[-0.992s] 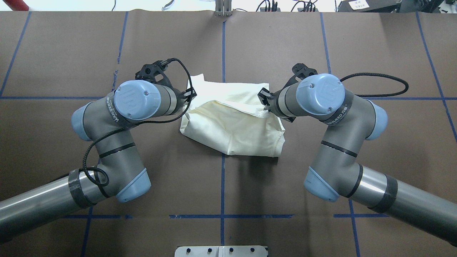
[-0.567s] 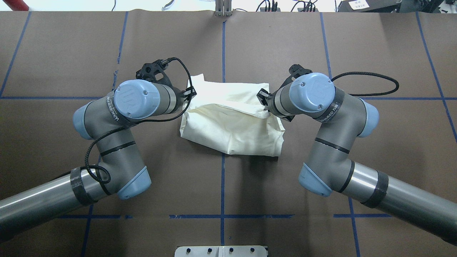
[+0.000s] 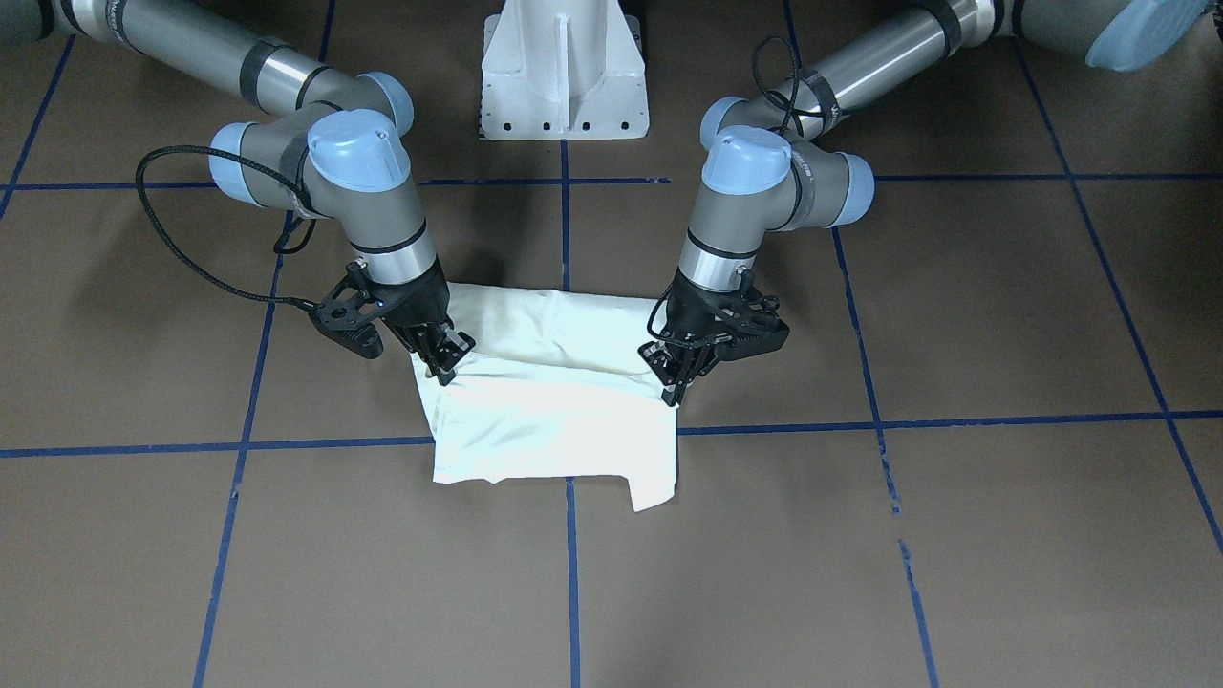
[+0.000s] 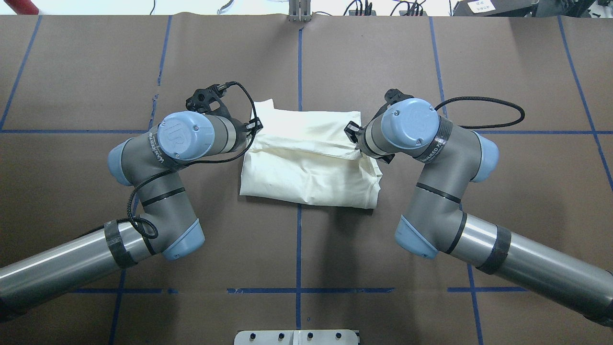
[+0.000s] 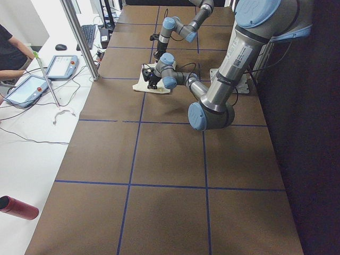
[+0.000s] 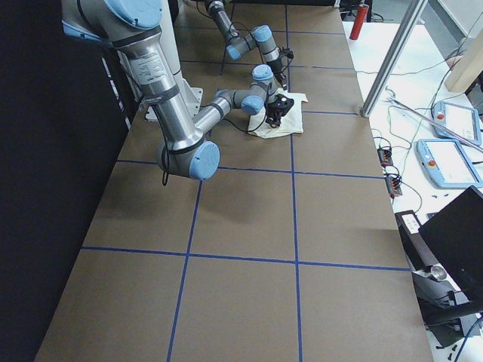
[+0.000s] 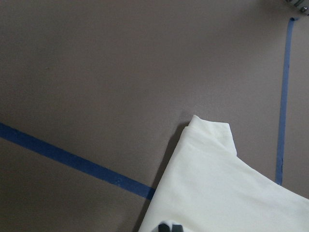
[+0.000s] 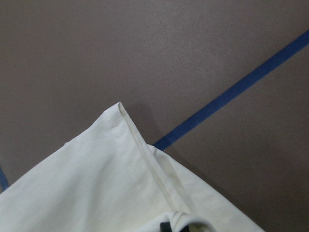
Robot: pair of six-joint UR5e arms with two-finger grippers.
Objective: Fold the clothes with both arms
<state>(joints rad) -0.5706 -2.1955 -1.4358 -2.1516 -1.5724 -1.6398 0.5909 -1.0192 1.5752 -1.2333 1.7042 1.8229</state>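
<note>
My left gripper (image 3: 675,380) is closed on the left edge of the shirt (image 4: 306,167), its fingers drawn together over a pinch of cream cloth. My right gripper (image 3: 445,367) is clamped the same way on the right edge. A soft raised fold runs across the shirt from one grip to the other. In my left wrist view, my dark fingertips (image 7: 162,227) just show at the bottom edge with cloth around them. In my right wrist view, the fabric bunches up around my fingertips (image 8: 166,226).

The shirt lies in the middle of the table (image 4: 431,57), between my left arm (image 4: 158,191) and my right arm (image 4: 440,191). It is a folded, roughly rectangular bundle with its plain cream side up. It straddles the blue tape line (image 4: 299,239) that runs near to far down the table's centre, and its far part covers the crossing line that runs left to right. At the far left, one small corner (image 7: 210,131) pokes out beyond the rest and lies flat on the brown surface. At the far right, a hemmed corner (image 8: 120,110) lies just beside the blue tape. The near edge rests on the table, and its near right corner is a little rumpled.

Both wrists tilt inward over the shirt's sides, with black cables looping off them. The white pedestal base (image 3: 564,67) stands at the near edge of the table, well apart from the shirt.
</note>
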